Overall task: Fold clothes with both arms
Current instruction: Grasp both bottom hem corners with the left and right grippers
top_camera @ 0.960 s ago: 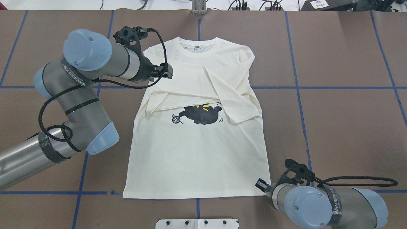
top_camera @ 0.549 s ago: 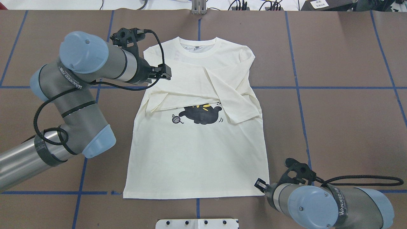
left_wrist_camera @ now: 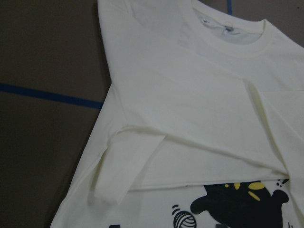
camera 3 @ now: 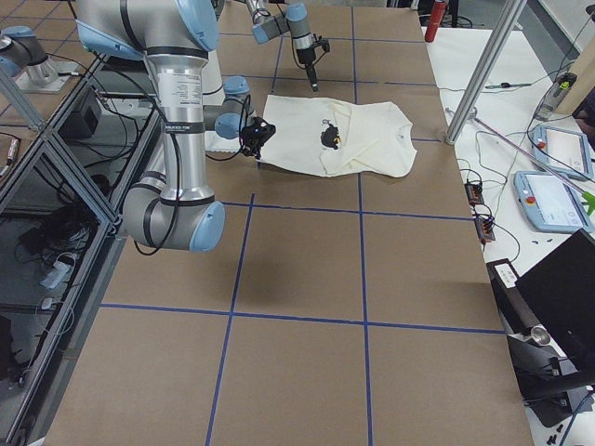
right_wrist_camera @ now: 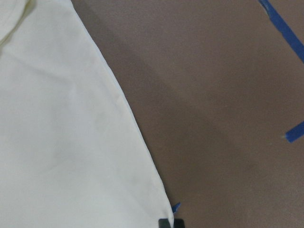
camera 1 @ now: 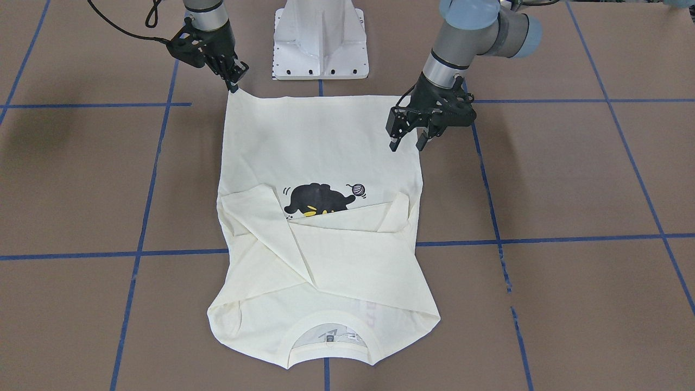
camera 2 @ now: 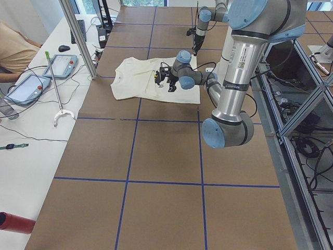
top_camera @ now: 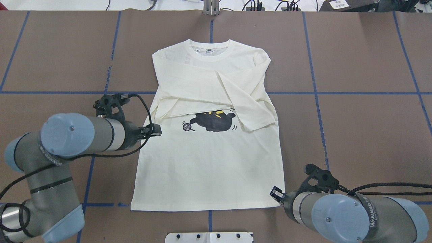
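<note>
The cream long-sleeved T-shirt lies flat on the brown table, collar at the far side. Both sleeves are folded across the chest and half cover the black cat print. My left gripper hangs open just above the shirt's left side edge, level with the print; in the front view its two fingers stand apart with nothing between them. My right gripper is shut on the hem's right corner, which peaks up slightly. The right wrist view shows the shirt's side edge ending at a fingertip.
The white pedestal base stands just behind the hem. Blue tape lines grid the table. A metal post and a bench with tablets run along the far side, where part of a person shows.
My left arm has swung from the shirt's left shoulder near the collar back toward the robot, down along the left edge to the level of the print. The right gripper has risen a little at the hem corner.
</note>
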Robot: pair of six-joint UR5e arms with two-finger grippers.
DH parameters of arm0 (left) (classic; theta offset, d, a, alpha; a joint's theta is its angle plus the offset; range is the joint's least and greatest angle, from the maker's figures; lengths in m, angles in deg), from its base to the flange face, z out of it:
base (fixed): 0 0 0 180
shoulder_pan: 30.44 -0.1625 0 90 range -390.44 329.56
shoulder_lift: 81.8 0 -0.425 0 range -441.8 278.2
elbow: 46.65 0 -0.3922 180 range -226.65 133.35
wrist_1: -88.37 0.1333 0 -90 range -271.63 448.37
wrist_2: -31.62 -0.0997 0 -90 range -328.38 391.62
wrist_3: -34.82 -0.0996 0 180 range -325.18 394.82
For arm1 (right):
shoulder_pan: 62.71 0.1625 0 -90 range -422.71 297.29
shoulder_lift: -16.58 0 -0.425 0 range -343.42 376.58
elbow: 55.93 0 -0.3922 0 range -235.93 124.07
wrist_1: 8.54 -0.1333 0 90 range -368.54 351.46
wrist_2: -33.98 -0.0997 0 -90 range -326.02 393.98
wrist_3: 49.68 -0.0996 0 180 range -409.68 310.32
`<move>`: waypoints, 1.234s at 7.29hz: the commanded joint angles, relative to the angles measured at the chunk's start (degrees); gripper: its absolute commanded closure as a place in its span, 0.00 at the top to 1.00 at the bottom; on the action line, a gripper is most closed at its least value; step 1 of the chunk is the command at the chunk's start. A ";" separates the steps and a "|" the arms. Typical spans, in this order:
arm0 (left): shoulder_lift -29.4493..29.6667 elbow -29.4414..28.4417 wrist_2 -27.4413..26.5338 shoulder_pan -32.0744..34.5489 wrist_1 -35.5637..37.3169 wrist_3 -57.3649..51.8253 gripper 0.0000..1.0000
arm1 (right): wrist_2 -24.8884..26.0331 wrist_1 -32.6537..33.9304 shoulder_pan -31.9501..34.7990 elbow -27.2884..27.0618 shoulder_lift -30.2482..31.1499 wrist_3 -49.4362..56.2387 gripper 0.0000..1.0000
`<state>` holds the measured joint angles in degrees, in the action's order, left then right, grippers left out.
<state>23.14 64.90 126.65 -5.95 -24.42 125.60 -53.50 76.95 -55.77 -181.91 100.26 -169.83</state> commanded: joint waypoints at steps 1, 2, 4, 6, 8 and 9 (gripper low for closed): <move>-1.76 2.00 -4.13 -8.20 8.24 9.30 0.73 | -0.06 0.02 0.35 -0.06 -0.18 0.00 0.00; -2.54 2.62 -4.06 -9.88 9.94 11.94 0.73 | -0.06 0.02 0.26 -0.06 -0.18 0.00 0.00; -6.74 8.66 -3.54 -10.87 13.90 13.02 0.73 | -0.06 0.02 0.09 0.03 -0.44 0.00 0.00; -6.59 7.81 -2.83 -14.28 13.73 18.20 0.73 | -0.06 0.02 0.00 0.20 -0.27 0.00 0.00; -5.46 5.88 -2.74 -15.00 13.30 19.61 0.72 | 0.02 0.02 -0.09 0.21 -0.18 -0.09 0.00; -5.36 5.79 -2.65 -15.09 13.29 19.70 0.71 | 0.02 0.02 -0.09 0.21 -0.18 -0.09 0.00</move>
<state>17.40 71.17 123.89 -20.76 -11.04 144.97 -53.49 76.97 -55.83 -181.71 100.05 -169.88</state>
